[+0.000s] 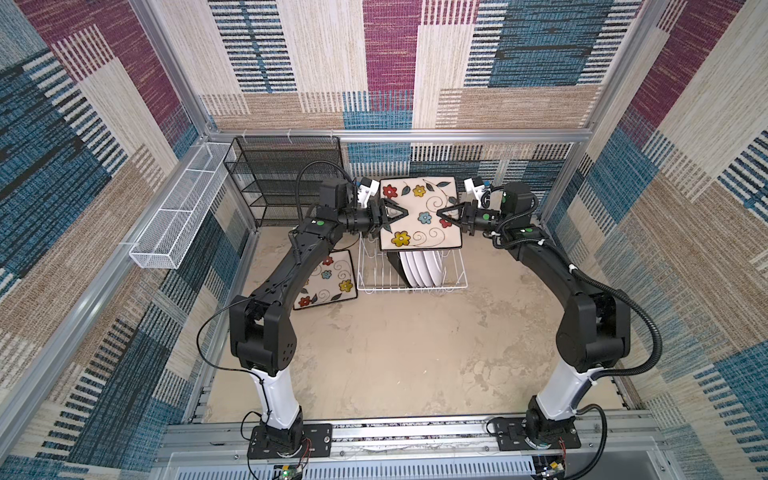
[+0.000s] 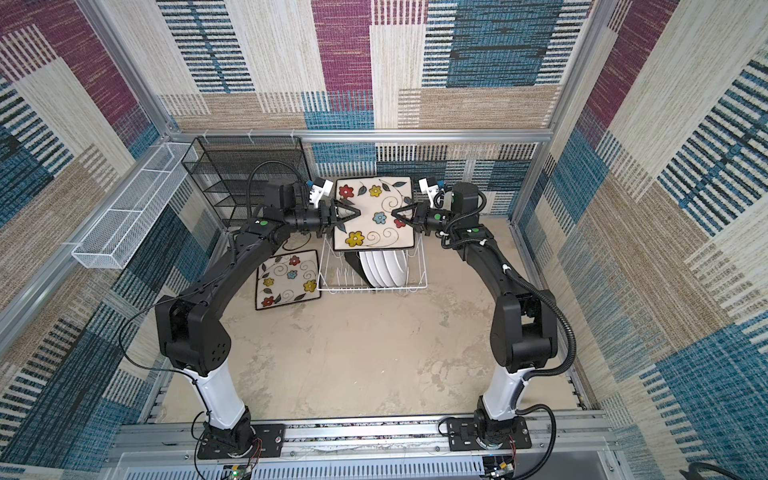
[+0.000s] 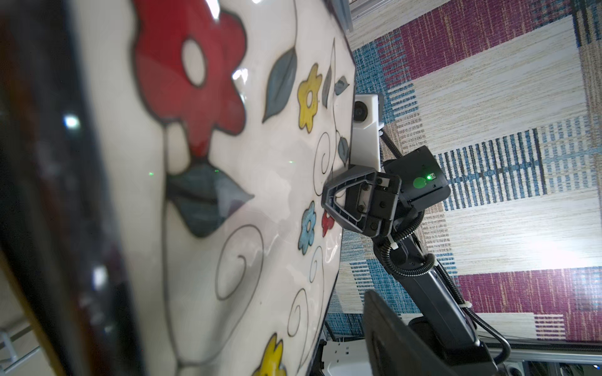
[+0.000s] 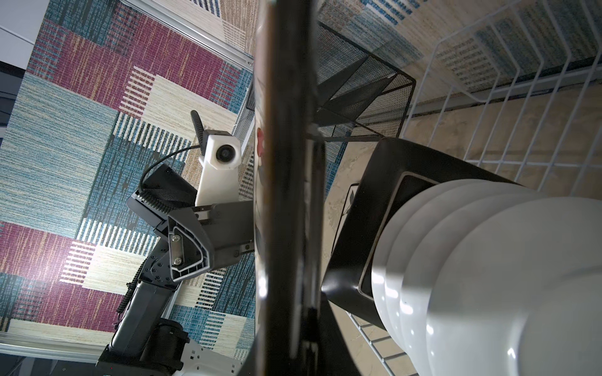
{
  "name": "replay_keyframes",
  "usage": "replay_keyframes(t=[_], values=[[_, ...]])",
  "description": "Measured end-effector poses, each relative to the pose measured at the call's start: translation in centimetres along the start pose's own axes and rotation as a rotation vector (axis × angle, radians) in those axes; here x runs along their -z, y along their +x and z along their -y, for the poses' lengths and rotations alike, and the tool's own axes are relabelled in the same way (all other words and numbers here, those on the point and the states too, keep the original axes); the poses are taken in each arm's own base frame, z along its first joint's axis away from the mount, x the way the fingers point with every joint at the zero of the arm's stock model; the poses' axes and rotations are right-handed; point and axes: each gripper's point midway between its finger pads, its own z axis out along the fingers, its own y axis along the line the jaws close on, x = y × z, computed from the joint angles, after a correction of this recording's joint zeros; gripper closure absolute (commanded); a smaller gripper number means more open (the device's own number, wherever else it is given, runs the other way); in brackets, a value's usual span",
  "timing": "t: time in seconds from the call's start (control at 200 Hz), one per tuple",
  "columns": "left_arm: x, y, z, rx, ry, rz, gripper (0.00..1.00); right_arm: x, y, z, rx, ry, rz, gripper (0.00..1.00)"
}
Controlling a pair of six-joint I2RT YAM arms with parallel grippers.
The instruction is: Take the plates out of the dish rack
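Note:
A square plate (image 1: 419, 216) (image 2: 374, 214), cream with coloured flowers, hangs nearly level above the dish rack (image 1: 461, 270) (image 2: 328, 274). My right gripper (image 1: 442, 212) (image 2: 397, 214) is shut on its right edge; that plate shows edge-on down the middle of the right wrist view. My left gripper (image 1: 401, 215) (image 2: 355, 214) straddles the left edge, and one finger (image 3: 391, 341) stands clear of the plate's face (image 3: 228, 162), so it is open. In the rack stand several round white plates (image 1: 422, 268) (image 4: 488, 260) and a black-backed square plate (image 1: 395, 266) (image 4: 358, 228). Another flowered plate (image 1: 328, 280) (image 2: 289, 280) lies flat on the table left of the rack.
A black mesh shelf unit (image 1: 286, 178) stands at the back left, close behind my left wrist. A long white mesh basket (image 1: 178, 212) hangs on the left frame rail. Patterned walls enclose the table on three sides. My left forearm passes over the flat plate.

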Motion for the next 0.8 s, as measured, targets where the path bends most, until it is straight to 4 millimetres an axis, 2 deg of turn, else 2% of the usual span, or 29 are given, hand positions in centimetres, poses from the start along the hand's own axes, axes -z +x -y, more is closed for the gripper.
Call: replay_keyframes(t=[0.516,0.596,0.701,0.801], values=[[-0.7,0.5,-1.1,0.044,-0.002,-0.009,0.59,-0.4,0.7,0.5,-0.013,-0.02,-0.033,1.0],[-0.8,0.7,-1.5,0.056,-0.004,-0.01,0.65,-0.4,0.8,0.7,-0.019,-0.018,-0.035,1.0],[-0.8,0.7,-1.8,0.065,-0.009,-0.01,0.78,-0.4,0.9,0.7,-0.017,-0.02,-0.038,1.0],[-0.7,0.7,-1.1,0.052,0.025,-0.023,0.88,-0.2,0.8,0.8,-0.033,-0.02,-0.037,0.98]])
